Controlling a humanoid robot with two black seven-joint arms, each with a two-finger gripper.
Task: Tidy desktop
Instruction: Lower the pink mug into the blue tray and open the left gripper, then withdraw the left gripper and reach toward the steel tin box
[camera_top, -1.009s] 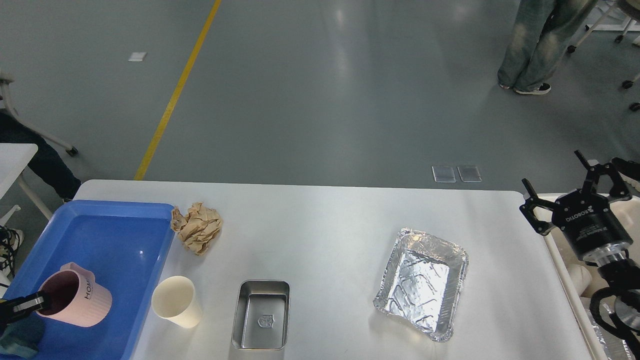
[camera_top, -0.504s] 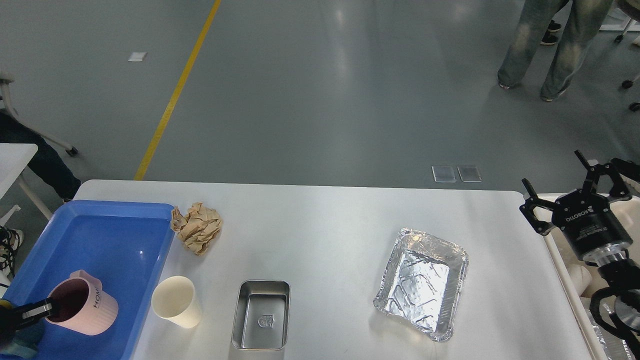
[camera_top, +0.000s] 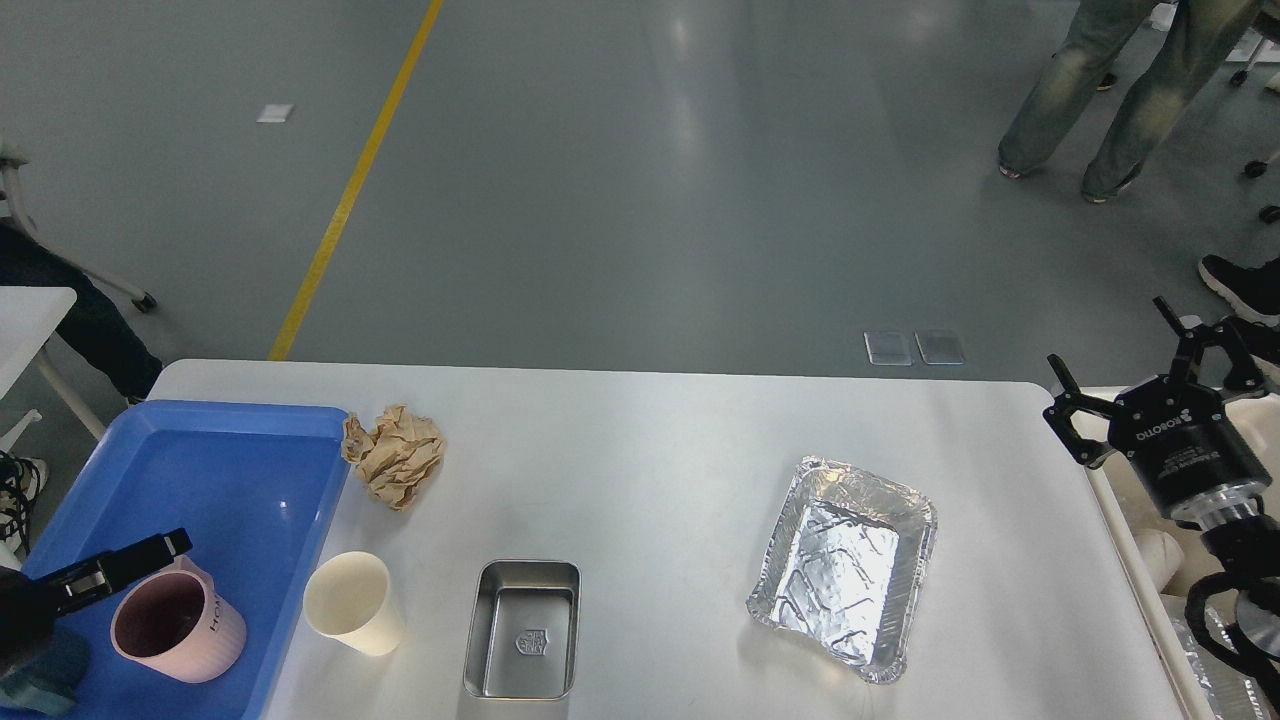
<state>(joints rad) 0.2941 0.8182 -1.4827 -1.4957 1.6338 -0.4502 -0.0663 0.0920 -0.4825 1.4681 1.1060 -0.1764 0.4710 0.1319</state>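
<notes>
The white desktop (camera_top: 640, 440) carries a crumpled brown paper ball (camera_top: 395, 456), a cream paper cup (camera_top: 354, 604), a small steel box (camera_top: 522, 628) and a foil tray (camera_top: 846, 566). A pink mug (camera_top: 178, 632) stands upright in the blue tray (camera_top: 240, 470) at the left. My left gripper (camera_top: 120, 572) hovers just over the mug's far rim. One black finger (camera_top: 150, 555) shows and it holds nothing. My right gripper (camera_top: 1140, 375) is open and empty beyond the table's right edge.
A beige bin (camera_top: 1150, 545) sits under my right arm beside the table's right edge. A person's legs (camera_top: 1120, 100) stand on the grey floor at the far right, and a black shoe (camera_top: 1235, 285) is near my right gripper. Another white table (camera_top: 25, 310) is at the left.
My left gripper set the tilted pink mug upright in the blue tray, let it go and drew its finger out of the mug's mouth. My right arm barely moved. The person's legs shifted.
</notes>
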